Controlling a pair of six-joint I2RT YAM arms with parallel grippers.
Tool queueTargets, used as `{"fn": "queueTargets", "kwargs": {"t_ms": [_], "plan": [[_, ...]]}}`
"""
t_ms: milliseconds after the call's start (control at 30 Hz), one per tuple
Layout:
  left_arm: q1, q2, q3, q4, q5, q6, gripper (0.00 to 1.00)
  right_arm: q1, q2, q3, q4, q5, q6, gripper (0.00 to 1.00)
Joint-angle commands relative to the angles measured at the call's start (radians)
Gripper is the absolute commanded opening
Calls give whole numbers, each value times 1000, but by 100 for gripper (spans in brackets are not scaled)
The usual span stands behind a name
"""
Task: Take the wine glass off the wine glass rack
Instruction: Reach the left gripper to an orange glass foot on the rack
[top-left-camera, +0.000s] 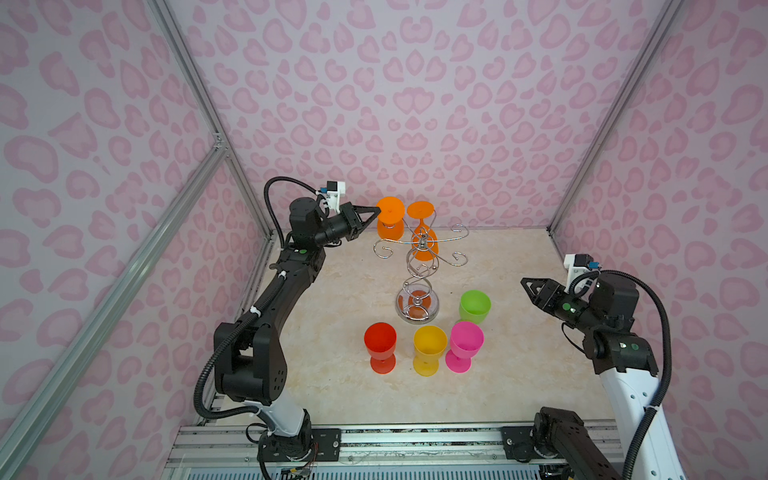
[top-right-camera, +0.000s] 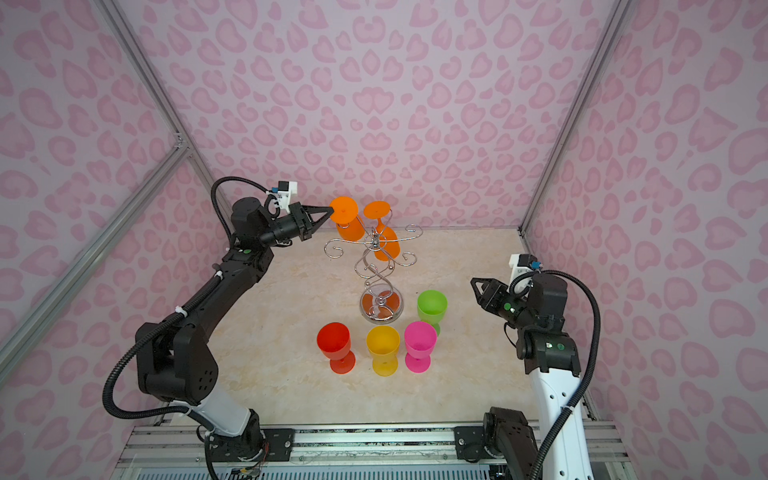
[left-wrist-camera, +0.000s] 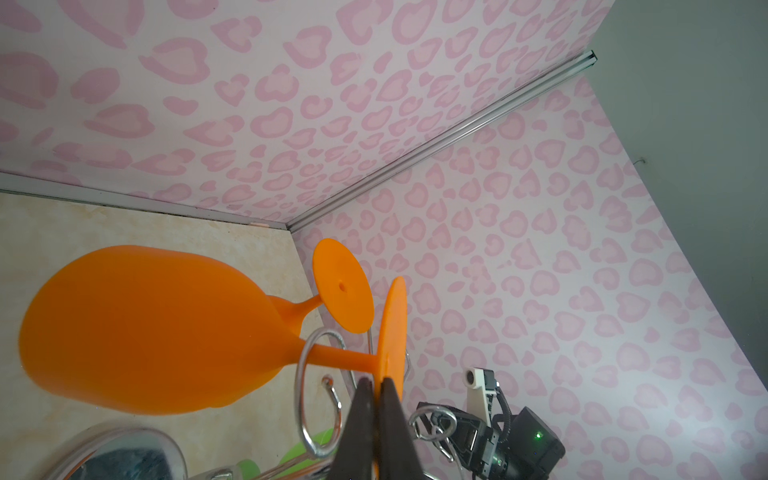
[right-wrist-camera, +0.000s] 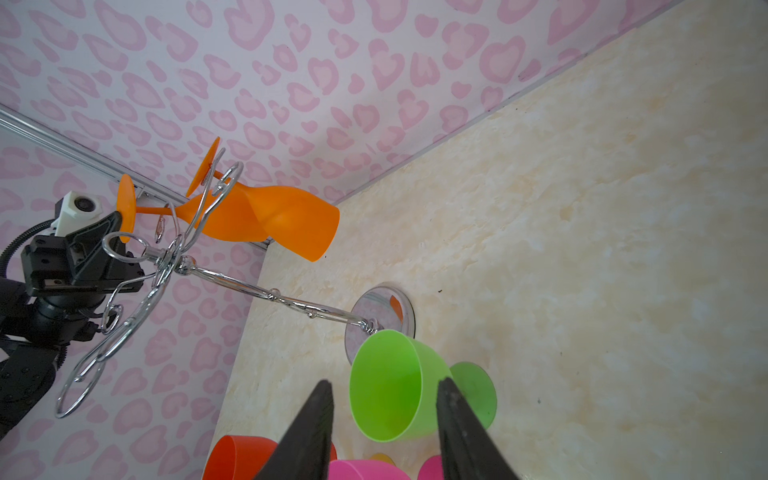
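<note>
The chrome wine glass rack (top-left-camera: 419, 270) (top-right-camera: 376, 274) stands mid-table. Two orange wine glasses hang upside down from its far hook arms. My left gripper (top-left-camera: 377, 210) (left-wrist-camera: 376, 380) is shut on the rim of the foot of the left-hand wine glass (top-left-camera: 390, 218) (left-wrist-camera: 392, 324). That glass's stem runs through a hook ring (left-wrist-camera: 301, 374). The second orange glass (top-left-camera: 424, 241) (left-wrist-camera: 340, 286) hangs just beside it. My right gripper (top-left-camera: 524, 282) (right-wrist-camera: 384, 384) is open and empty, held well above the table at the right and well apart from the rack (right-wrist-camera: 270, 295).
A red glass (top-left-camera: 380, 343), a yellow glass (top-left-camera: 430, 345) and a pink glass (top-left-camera: 465, 340) stand upright in a row in front of the rack's base. A green glass (top-left-camera: 475, 305) (right-wrist-camera: 395, 386) stands right of the base. The back wall is close behind the hanging glasses.
</note>
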Motion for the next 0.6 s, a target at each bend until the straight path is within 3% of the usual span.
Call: {"fn": "queueTargets", "kwargs": {"t_ms": [0, 567], "plan": [[-12, 15, 23, 45, 20, 2, 2, -2, 0, -7, 35, -7, 3, 42], [-23, -67, -48, -15, 83, 60, 2, -8, -7, -27, 39, -14, 6, 42]]}}
